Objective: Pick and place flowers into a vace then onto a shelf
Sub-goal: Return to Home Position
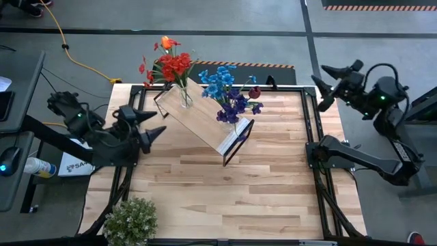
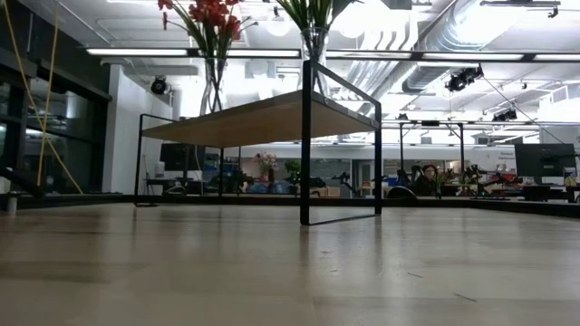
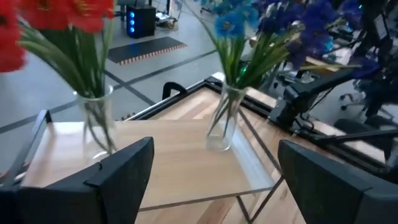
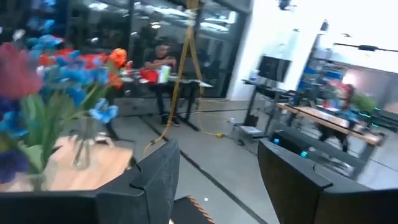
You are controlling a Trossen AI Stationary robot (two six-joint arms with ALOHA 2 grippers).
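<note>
Holds left gripper and right gripper wide, empty, clear of the shelf — probably sparing the vased flowers.

Only the letters "SA" show, on a white box.

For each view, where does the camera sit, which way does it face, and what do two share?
High view: overhead, facing straight down on the table; both arms show, left gripper and right gripper open.
Low view: table-top height, level toward the shelf; no arm shows.
Left wrist view: past its own fingers at the red-flower vase and blue-flower vase.
Right wrist view: past its own fingers toward the blue flowers.
Shared: high and left wrist views show both vases on the shelf.
</note>
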